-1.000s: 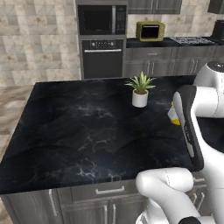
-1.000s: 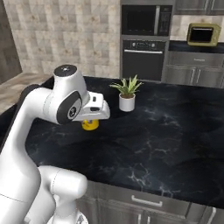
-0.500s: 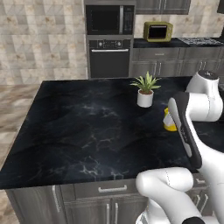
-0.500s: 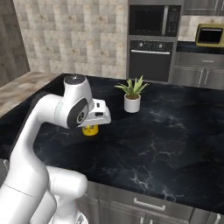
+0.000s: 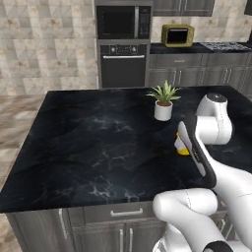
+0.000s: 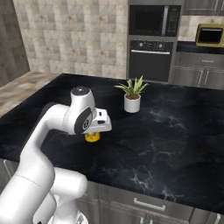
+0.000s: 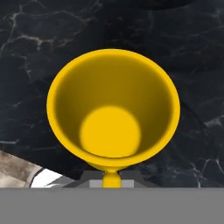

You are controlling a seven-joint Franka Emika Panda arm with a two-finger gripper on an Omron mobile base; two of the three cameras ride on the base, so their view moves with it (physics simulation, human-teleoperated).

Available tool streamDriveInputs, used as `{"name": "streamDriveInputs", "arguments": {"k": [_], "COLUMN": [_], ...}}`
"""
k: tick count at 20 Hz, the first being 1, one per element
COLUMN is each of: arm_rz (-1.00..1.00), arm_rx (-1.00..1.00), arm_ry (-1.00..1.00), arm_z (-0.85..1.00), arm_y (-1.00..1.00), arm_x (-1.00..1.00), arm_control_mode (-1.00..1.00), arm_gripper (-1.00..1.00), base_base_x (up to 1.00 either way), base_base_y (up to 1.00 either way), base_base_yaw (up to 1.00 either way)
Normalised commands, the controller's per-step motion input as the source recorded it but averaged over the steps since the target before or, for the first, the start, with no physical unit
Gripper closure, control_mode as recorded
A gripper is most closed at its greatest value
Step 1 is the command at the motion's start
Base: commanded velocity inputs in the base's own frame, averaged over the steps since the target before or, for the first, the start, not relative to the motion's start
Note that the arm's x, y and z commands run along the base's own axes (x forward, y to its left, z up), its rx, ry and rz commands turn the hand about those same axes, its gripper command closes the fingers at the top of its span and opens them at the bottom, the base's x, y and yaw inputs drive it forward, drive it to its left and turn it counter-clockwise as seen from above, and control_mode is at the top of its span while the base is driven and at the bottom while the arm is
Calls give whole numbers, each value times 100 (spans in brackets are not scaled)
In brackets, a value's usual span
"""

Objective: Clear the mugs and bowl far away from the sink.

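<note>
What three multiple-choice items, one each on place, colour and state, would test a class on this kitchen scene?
1. Where does the white pot with a green plant stand?
A. on the black marble counter
B. on the floor
C. inside the oven

2. What colour is the small mug under the end effector?
A. red
B. yellow
C. blue

3. How is that mug?
A. upside down
B. filled with plants
C. upright and empty

Answers: 1 A, the pot sits on the countertop; 2 B, all views show yellow; 3 C, the hand view looks into its bare bottom.

Mug [image 7: 113,114] under the pincer [image 6: 93,132], above the counter [image 5: 88,142], potted plant [image 5: 163,102] behind it
</note>
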Motion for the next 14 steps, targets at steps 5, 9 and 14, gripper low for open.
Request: {"name": "streamDriveInputs", "arguments": {"k": [5, 9, 14], "arm_rz": [0, 0, 0], "arm_rx": [0, 0, 0], "arm_ry": [0, 0, 0], "arm_z": [-45, -41, -36], "arm_y": [1, 1, 0], "arm_x": [35, 37, 32], "arm_control_mode": [-100, -100, -100], "arm_gripper": [100, 100, 100], "base_base_x": [0, 0, 0], "base_base_y": [0, 0, 0], "base_base_yaw": [0, 0, 0]}}
